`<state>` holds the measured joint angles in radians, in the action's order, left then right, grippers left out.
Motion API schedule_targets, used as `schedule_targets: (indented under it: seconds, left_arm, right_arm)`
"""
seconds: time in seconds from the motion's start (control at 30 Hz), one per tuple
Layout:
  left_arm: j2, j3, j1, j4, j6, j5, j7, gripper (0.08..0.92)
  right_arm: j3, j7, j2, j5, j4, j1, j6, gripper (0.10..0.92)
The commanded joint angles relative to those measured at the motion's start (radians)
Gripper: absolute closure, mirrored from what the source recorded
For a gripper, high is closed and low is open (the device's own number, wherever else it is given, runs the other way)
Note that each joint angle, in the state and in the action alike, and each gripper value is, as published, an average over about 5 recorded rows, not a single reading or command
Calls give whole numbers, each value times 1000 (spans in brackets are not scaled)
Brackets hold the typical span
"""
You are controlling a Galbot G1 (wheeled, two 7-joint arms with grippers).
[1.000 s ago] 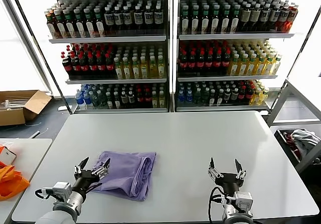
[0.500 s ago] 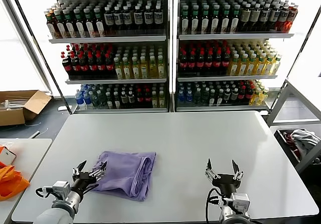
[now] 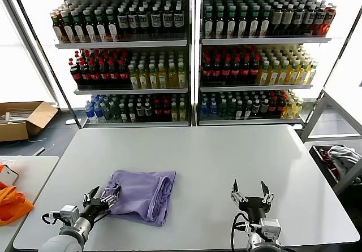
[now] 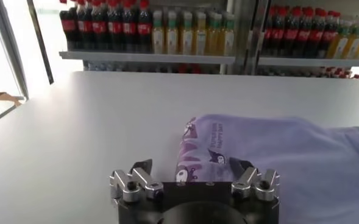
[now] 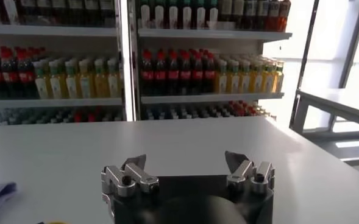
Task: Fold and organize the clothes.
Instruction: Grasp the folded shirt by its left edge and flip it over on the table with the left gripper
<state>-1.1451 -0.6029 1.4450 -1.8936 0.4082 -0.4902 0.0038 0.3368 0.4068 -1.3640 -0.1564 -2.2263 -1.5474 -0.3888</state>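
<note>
The lavender t-shirt [image 3: 142,194] lies folded into a compact bundle on the white table [image 3: 215,156], left of centre near the front. Its dark cartoon print shows along a folded edge in the left wrist view [image 4: 203,152]. My left gripper [image 3: 102,198] is open and empty, low at the front left, just at the shirt's left front corner; in its wrist view [image 4: 191,165] the shirt lies just beyond the jaws. My right gripper [image 3: 249,190] is open and empty at the front right, apart from the shirt; its wrist view [image 5: 184,160] shows bare table ahead.
Drink shelves [image 3: 192,54] stand behind the table. An orange fabric item [image 3: 10,204] lies on a side table at far left. A cardboard box [image 3: 22,119] sits on the floor at left, a bin with cloth [image 3: 339,161] at right.
My left gripper has lowered to the shirt's left edge. My right gripper has barely moved. The shirt has not moved.
</note>
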Motion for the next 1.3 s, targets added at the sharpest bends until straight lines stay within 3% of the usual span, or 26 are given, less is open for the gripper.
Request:
schedule_targets:
  seconds: [0.03, 0.47, 0.73, 0.93, 1.13, 1.3]
  left_arm:
    - [0, 4, -2, 12, 35, -66, 0, 249]
    - [-11, 7, 18, -7, 52, -80, 19, 621]
    - [-21, -31, 19, -57, 27, -26, -24, 850]
    - [31, -190, 15, -81, 18, 6, -79, 886]
    - [168, -424, 13, -14, 1, -17, -89, 886]
    - [249, -535, 32, 53, -21, 6, -68, 886]
  right_arm:
    - [-1, 0, -3, 2, 0, 1, 0, 203]
    - [4, -2, 0, 1, 1, 1, 6, 203]
    - [3, -2, 3, 1, 2, 3, 7, 203]
    - [5, -3, 9, -2, 1, 9, 5, 203]
    - [-1, -3, 20, -9, 15, 21, 6, 203]
    - [-10, -4, 20, -13, 22, 37, 5, 203]
